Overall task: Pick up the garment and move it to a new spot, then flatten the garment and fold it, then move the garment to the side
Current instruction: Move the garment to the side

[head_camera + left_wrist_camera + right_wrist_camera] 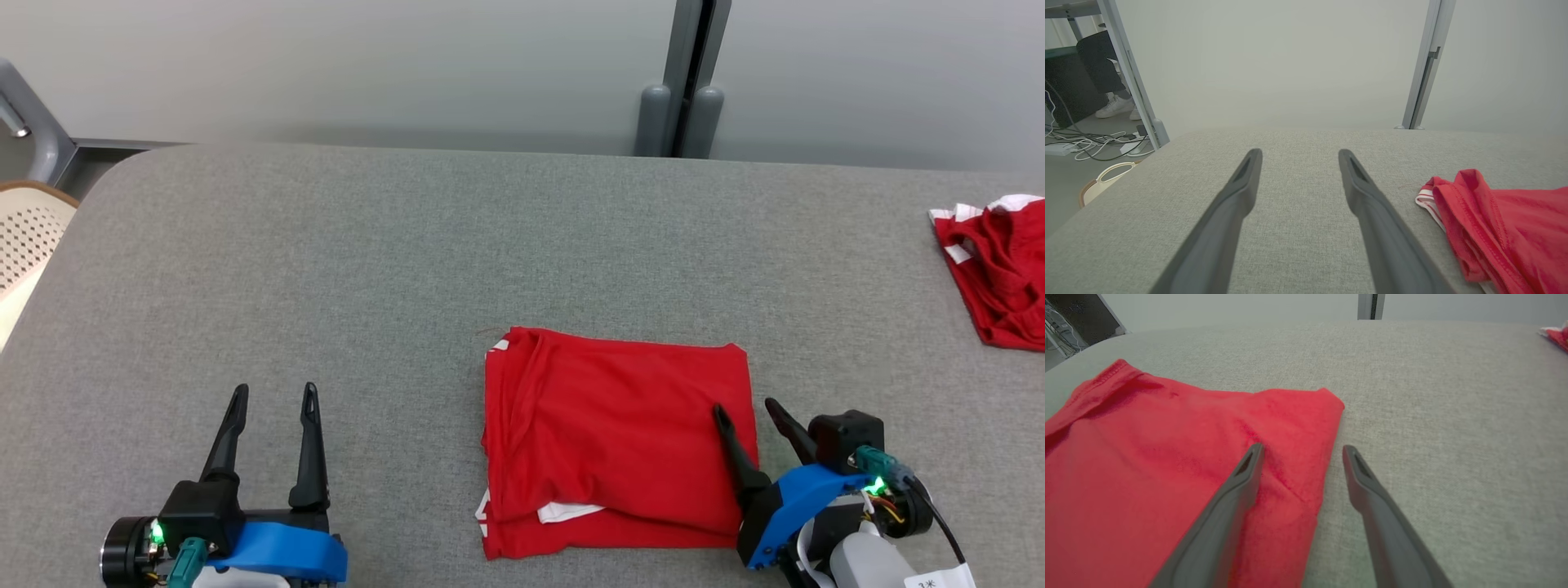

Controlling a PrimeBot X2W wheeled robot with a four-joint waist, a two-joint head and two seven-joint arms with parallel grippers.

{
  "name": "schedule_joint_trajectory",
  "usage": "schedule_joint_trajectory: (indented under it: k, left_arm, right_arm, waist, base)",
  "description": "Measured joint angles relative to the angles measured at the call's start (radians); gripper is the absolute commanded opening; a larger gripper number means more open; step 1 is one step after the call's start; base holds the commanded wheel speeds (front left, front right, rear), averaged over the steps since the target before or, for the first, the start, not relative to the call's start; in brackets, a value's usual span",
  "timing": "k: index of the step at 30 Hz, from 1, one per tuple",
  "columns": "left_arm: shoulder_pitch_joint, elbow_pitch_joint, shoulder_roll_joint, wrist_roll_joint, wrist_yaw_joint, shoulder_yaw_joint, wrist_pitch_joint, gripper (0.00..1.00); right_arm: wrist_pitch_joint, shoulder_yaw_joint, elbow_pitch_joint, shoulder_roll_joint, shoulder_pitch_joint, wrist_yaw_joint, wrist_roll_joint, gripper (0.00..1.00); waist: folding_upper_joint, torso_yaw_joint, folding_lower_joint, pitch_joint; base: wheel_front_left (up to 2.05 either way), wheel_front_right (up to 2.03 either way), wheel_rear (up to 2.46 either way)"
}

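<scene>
The red garment (612, 437) with white trim lies folded into a rectangle on the grey table, near its front edge. My right gripper (744, 407) is open at the garment's right edge: one finger is over the red cloth (1167, 465), the other over bare table. Whether the fingers touch the cloth is unclear. My left gripper (274, 394) is open over bare table at the lower left, well left of the garment, with nothing between its fingers. In the left wrist view the garment's corner (1506, 220) lies to the right of my left gripper (1299, 154).
A second red and white garment (998, 269) lies crumpled at the table's far right edge. A cream perforated chair (24, 245) stands off the table's left side. A grey post (686, 82) rises behind the table. Cables (1086, 143) lie on the floor at left.
</scene>
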Motion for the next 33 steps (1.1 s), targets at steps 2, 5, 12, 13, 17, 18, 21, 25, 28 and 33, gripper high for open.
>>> schedule_joint_trajectory:
  k: [2, 5, 12, 13, 17, 18, 21, 25, 28, 33]
  left_arm:
    - [-0.007, 0.0, 0.0, 0.0, 0.0, -0.001, 0.0, 1.0]
    - [-0.009, 0.001, -0.001, 0.0, 0.0, -0.003, 0.0, 1.0]
    - [-0.014, 0.001, -0.002, 0.001, 0.0, -0.004, 0.0, 1.0]
    - [-0.015, 0.002, -0.002, 0.001, 0.0, -0.004, 0.0, 1.0]
    - [-0.017, 0.006, -0.003, -0.002, -0.002, -0.001, 0.0, 1.0]
    - [-0.017, 0.006, -0.003, -0.002, -0.002, -0.001, 0.0, 1.0]
    - [-0.017, 0.006, -0.005, -0.007, -0.002, 0.002, 0.0, 1.0]
    - [-0.019, 0.0, -0.007, -0.009, -0.002, 0.004, 0.0, 1.0]
    - [-0.033, -0.008, -0.008, -0.01, -0.006, 0.002, 0.0, 1.0]
    - [-0.06, -0.022, -0.007, 0.0, -0.009, -0.002, 0.0, 1.0]
  right_arm:
    - [-0.016, 0.001, 0.048, 0.0, -0.013, 0.0, 0.002, 1.0]
    - [-0.039, 0.022, 0.114, 0.0, -0.025, 0.0, 0.016, 1.0]
    - [-0.071, 0.115, 0.197, -0.004, -0.064, -0.002, 0.104, 0.44]
    - [-0.075, 0.126, 0.207, -0.005, -0.071, -0.002, 0.121, 0.15]
    - [-0.095, 0.156, 0.227, -0.002, -0.088, 0.0, 0.162, 0.0]
    - [-0.097, 0.158, 0.232, -0.001, -0.094, 0.0, 0.17, 0.0]
    - [-0.106, 0.147, 0.247, 0.003, -0.114, 0.0, 0.149, 0.0]
    - [-0.113, 0.115, 0.237, -0.029, -0.133, 0.001, 0.121, 0.0]
    - [-0.115, 0.089, 0.21, -0.074, -0.139, 0.0, 0.107, 0.0]
    - [-0.118, 0.052, 0.135, -0.137, -0.137, 0.0, 0.106, 0.0]
  waist:
    - [0.0, 0.004, 0.0, 0.007]
    - [0.0, 0.009, 0.0, 0.012]
    - [0.0, 0.013, 0.0, 0.02]
    - [0.0, 0.013, 0.0, 0.021]
    - [0.0, 0.006, 0.0, 0.024]
    - [0.0, 0.002, 0.0, 0.024]
    - [0.0, -0.015, 0.0, 0.028]
    - [0.0, -0.046, 0.0, 0.035]
    - [0.0, -0.076, 0.0, 0.047]
    - [0.0, -0.134, 0.0, 0.081]
  base:
    - [0.0, 0.0, 0.0]
    - [0.0, 0.0, 0.0]
    - [0.0, 0.0, 0.0]
    - [0.0, 0.0, 0.0]
    - [0.0, 0.0, 0.0]
    - [0.0, 0.0, 0.0]
    - [0.0, 0.0, 0.0]
    - [0.0, 0.0, 0.0]
    - [0.0, 0.0, 0.0]
    - [0.0, 0.0, 0.0]
